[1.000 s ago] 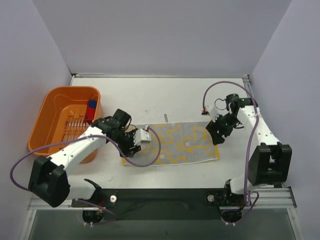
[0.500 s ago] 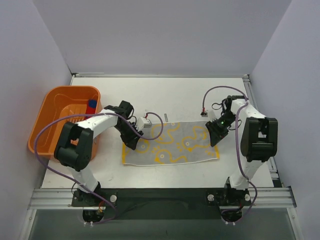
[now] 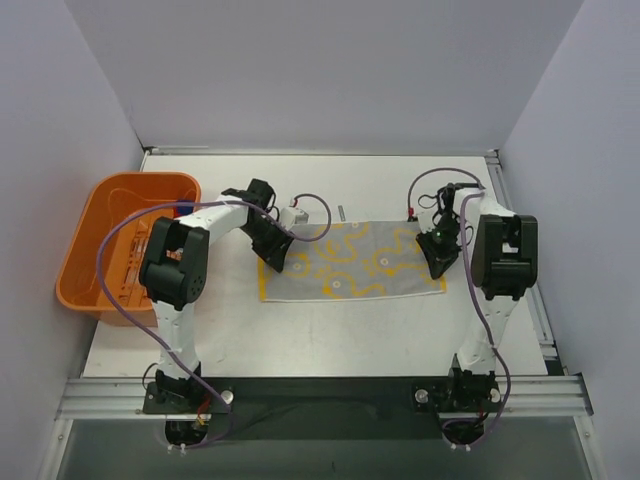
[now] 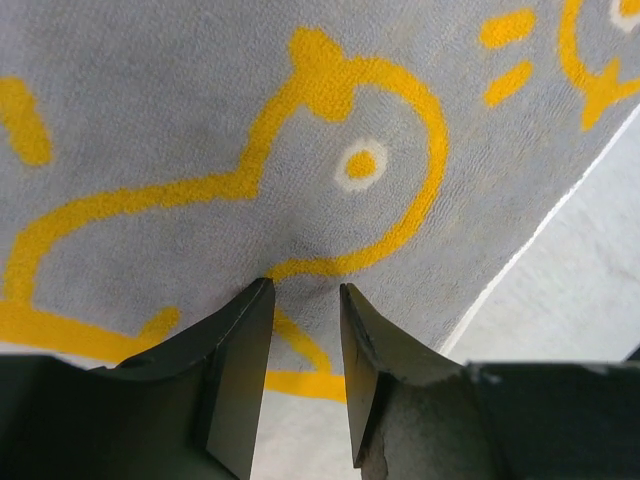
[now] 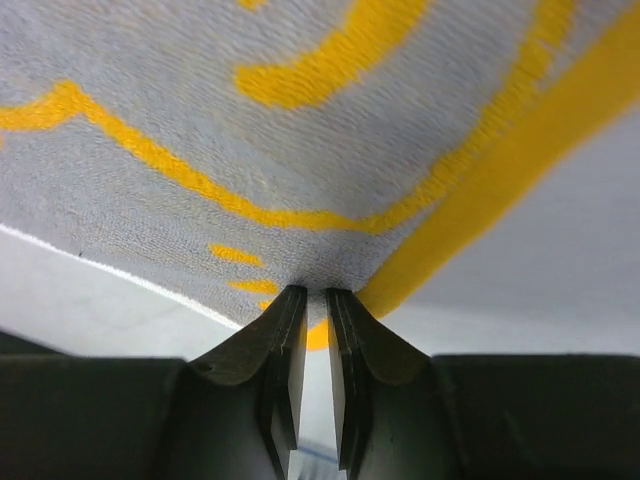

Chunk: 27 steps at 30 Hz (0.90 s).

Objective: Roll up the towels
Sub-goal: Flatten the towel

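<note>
No legible text, labels or numbers anywhere.

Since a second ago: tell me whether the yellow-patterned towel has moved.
Yes. The towel has slid away from the arm bases, toward the far edge of the table, and slightly right.

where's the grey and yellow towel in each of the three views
top external: the towel lies flat mid-table, between the left gripper and the right gripper.
left wrist: the towel fills the upper picture, puckered at the fingertips.
right wrist: the towel fills the upper picture, its yellow-bordered edge pinched.
Shared landmark: the white table beyond the towel's edge.
</note>
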### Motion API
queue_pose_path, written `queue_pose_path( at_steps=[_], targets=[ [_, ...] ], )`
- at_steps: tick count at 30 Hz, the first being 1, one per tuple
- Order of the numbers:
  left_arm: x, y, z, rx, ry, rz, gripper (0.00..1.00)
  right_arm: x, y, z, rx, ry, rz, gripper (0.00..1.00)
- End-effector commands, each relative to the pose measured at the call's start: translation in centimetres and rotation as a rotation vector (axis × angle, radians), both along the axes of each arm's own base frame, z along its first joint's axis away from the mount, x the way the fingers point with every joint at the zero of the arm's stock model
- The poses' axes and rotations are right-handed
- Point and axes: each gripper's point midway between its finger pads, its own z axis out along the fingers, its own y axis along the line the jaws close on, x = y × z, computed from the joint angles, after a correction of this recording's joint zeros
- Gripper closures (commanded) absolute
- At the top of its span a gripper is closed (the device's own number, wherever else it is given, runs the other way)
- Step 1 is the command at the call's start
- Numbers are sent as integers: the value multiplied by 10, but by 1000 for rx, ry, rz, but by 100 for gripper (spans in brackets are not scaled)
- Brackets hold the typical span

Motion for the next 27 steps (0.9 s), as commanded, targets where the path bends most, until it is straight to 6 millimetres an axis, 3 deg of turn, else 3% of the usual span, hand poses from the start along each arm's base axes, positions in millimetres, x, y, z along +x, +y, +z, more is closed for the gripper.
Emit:
queue_pose_path(
  at_steps=[1, 4, 7, 12, 15, 21, 27],
  targets=[
    [34, 2, 0, -18, -79, 26, 56, 28, -24, 5, -80, -81, -54, 83],
    [28, 6, 20, -36, -117, -5, 56, 23, -11, 27, 10, -100, -61, 81],
    [14, 8, 39, -54, -141, -24, 56, 4, -3, 39, 59, -108, -33, 80],
    [-14, 11, 55, -69, -116, -29, 56, -17, -5, 45, 83, -96, -22, 83],
    [-25, 13, 51, -52, -97, -26, 61, -24, -1, 39, 91, -43, -28, 86],
    [-40, 24, 25, 23, -24, 10, 76, -28, -1, 19, 77, 32, -48, 88],
    [-46, 42, 0, 119, -25, 32, 80, -22, 1, 6, 34, 40, -67, 89]
  ],
)
